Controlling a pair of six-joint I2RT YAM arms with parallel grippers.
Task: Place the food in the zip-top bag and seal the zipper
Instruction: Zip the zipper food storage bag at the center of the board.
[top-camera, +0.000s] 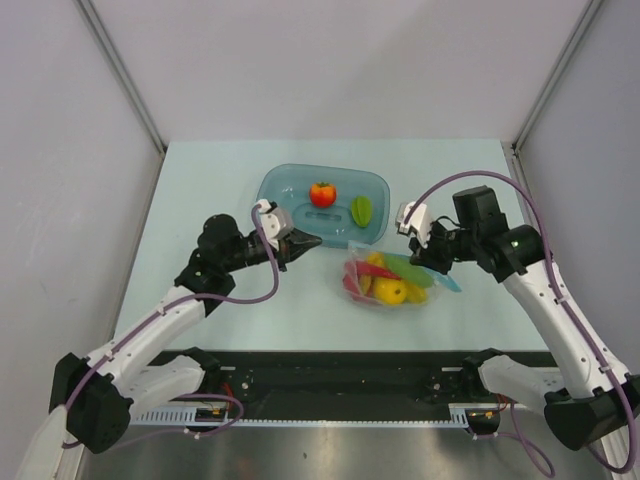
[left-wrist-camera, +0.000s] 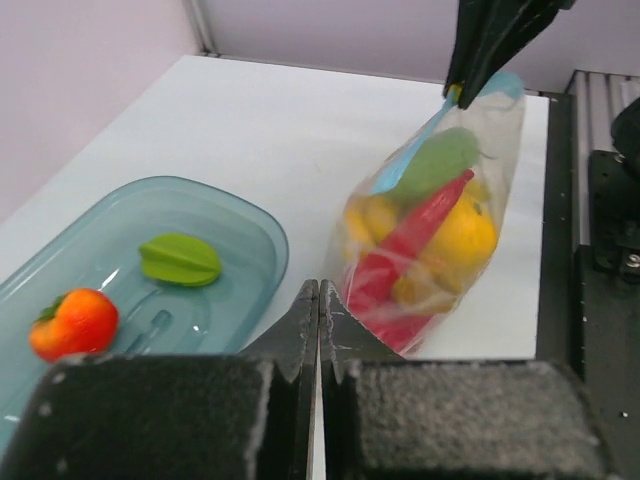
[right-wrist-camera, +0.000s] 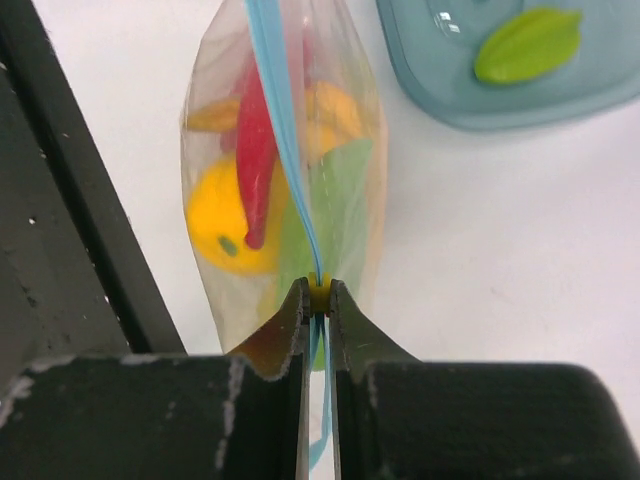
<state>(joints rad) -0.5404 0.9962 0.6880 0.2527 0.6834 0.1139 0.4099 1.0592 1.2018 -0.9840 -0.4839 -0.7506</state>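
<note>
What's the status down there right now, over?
Left fingers shut, empty, near the tray. Right fingers shut on the zipper, zip-top bag part filled. Tomato and starfruit still in tray. Nothing blocking.

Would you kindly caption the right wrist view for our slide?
Right claw shut on the zipper of the filled bag.

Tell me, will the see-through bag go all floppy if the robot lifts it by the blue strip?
Probably floppy: the clear bag is thin film, pinched only at its blue strip by the right gripper. It would likely sag and swing, since toy food like the yellow fruit sits loose inside. The smooth plastic may slip too.
</note>
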